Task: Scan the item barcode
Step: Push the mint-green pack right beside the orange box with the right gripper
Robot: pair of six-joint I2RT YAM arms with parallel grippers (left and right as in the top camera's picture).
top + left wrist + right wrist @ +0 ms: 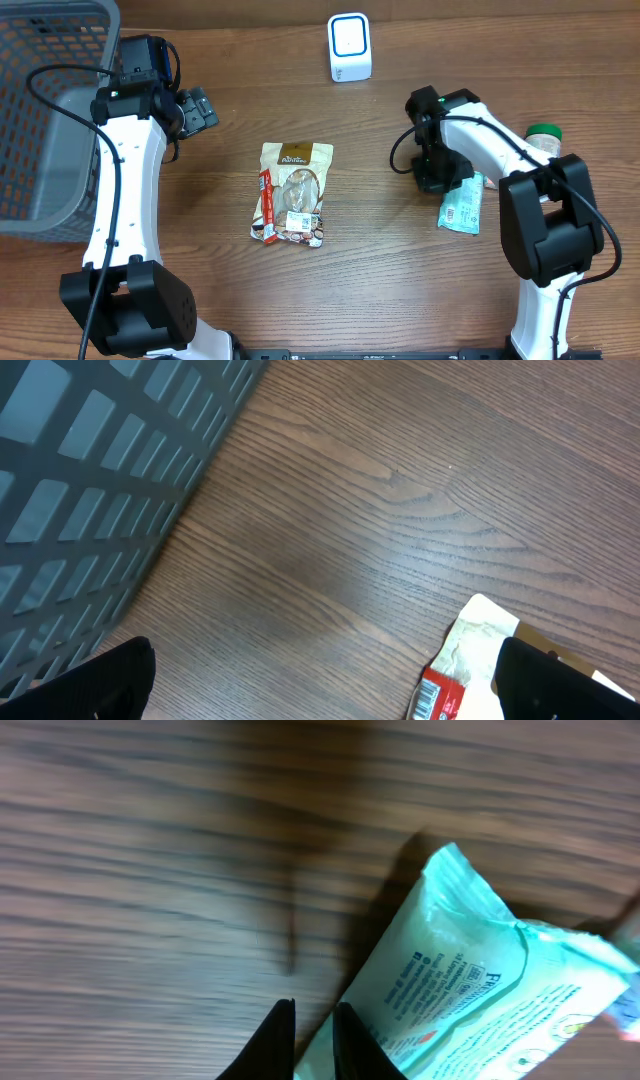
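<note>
One snack bag (292, 192), one teal wipes pack (462, 210), one white scanner (350, 47), one grey basket (45, 60), one green-capped bottle (545, 133), two robot arms (125, 180).

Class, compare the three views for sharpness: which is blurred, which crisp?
Right wrist view: motion blur smears the table grain but the print on the teal packet is sharp. Left wrist view: grain crisp, the left pincer dark and soft at the bottom corners. Overhead view: sharp, evenly lit, the snack pouch clean-edged.

The wooden table (400, 280) carries a grey basket (40, 120) at one corner, a white scanner (350, 47), a snack bag (293, 193), a wipes pack (462, 208) and a green-lidded jar (545, 135).
</note>
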